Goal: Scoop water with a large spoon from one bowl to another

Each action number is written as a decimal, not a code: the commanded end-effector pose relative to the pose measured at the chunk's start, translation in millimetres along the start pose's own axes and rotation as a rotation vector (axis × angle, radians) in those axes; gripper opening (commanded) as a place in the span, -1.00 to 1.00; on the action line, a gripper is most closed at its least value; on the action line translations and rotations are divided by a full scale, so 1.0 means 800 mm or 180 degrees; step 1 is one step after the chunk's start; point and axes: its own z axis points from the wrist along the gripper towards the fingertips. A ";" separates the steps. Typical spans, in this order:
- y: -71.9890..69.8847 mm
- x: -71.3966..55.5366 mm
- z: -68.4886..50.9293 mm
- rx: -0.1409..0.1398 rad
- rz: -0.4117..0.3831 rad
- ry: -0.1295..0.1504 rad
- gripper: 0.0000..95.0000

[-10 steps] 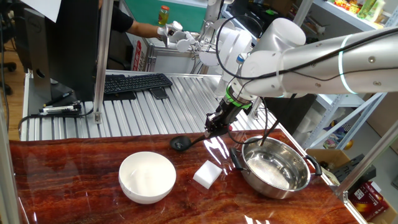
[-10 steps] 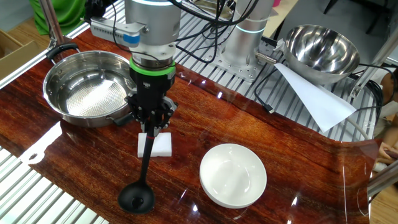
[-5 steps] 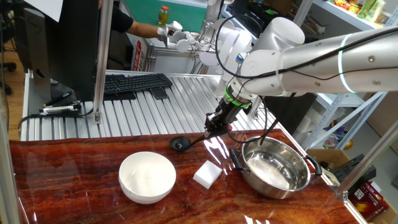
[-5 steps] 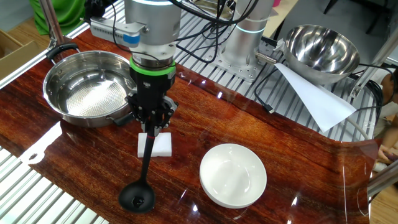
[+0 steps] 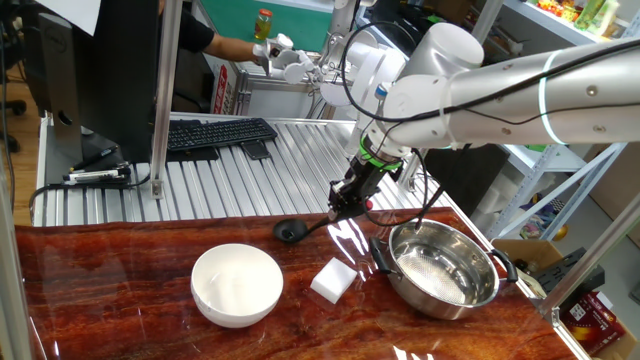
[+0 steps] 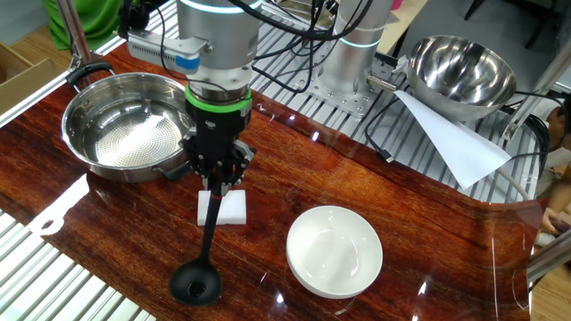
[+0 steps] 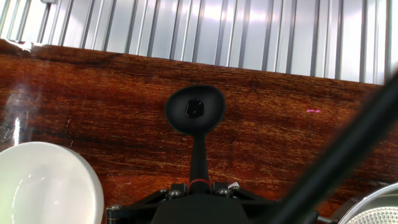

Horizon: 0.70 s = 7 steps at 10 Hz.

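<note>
The gripper [image 6: 217,183] is clamped on the upper handle of the ladle [image 6: 198,282], whose cup sits low over the table [image 6: 419,232], out past the white block [image 6: 223,208] from the steel bowl [image 6: 120,125]. By my reading this is the carry before a dip: the ladle is in hand, but only a little liquid lies in its cup. The white bowl [image 6: 335,251] stands beside the block, on the far side from the steel bowl. Next, the cup should swing back over the steel bowl's rim and sink into the water [image 6: 125,147], a faint sheen there, clearing the block and the rim.
</note>
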 end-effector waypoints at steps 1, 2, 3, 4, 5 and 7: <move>0.000 0.002 -0.001 -0.0032 0.0007 0.0056 -1.00; 0.000 0.002 -0.001 -0.0036 0.0007 0.0054 -1.00; 0.000 0.002 -0.001 -0.0053 -0.0001 0.0063 -1.00; 0.000 0.002 -0.001 -0.0059 0.0021 0.0101 -1.00; 0.000 0.002 -0.001 -0.0086 0.0049 0.0140 -1.00; 0.000 0.002 -0.001 -0.0051 0.0236 0.0218 -1.00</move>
